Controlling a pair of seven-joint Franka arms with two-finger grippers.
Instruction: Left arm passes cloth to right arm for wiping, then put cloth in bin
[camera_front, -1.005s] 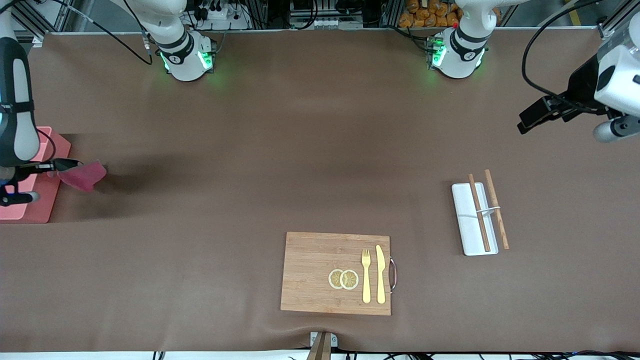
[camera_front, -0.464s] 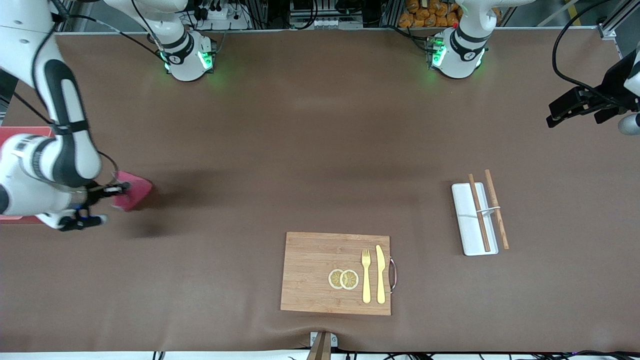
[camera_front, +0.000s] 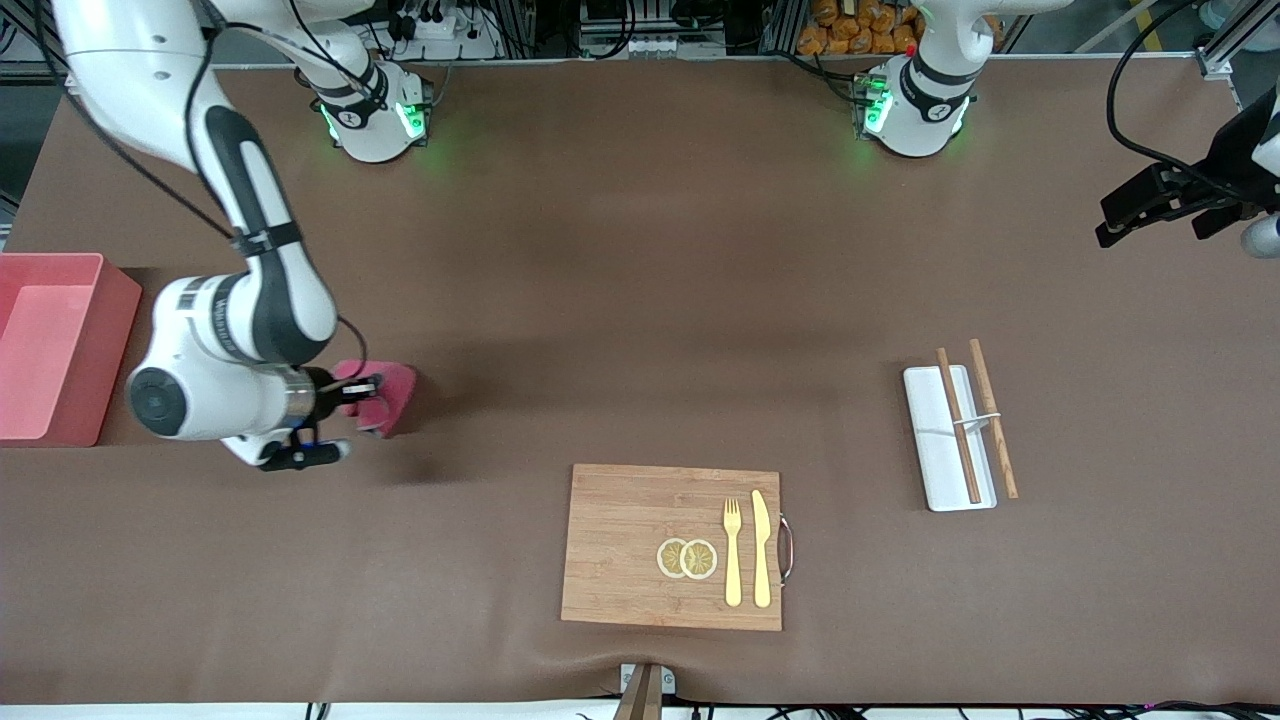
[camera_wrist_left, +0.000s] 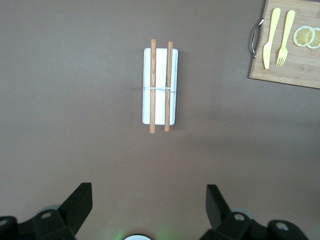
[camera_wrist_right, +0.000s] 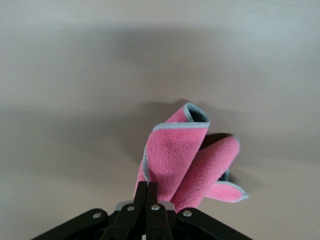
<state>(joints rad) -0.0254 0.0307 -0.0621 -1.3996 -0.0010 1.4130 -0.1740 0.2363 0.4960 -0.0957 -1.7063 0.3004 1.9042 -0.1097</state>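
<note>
Right gripper (camera_front: 365, 392) pinches pink cloth (camera_front: 385, 395), folds dangling over bare brown table (camera_front: 600, 300) between pink bin (camera_front: 60, 345) and wooden cutting board (camera_front: 640, 520). Bin sits at right arm's end of table. Left gripper (camera_wrist_left: 149, 200) waits high over left arm's end, fingers spread wide, holding nothing, above white tray (camera_wrist_left: 160, 90) bearing chopsticks (camera_wrist_left: 160, 86).

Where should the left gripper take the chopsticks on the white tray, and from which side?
Probably straight down at the chopsticks, across both sticks near the thin band joining them at mid-length. They lie parallel and flat, both on the white tray. The left gripper is open above them; the right gripper holds the cloth.
</note>
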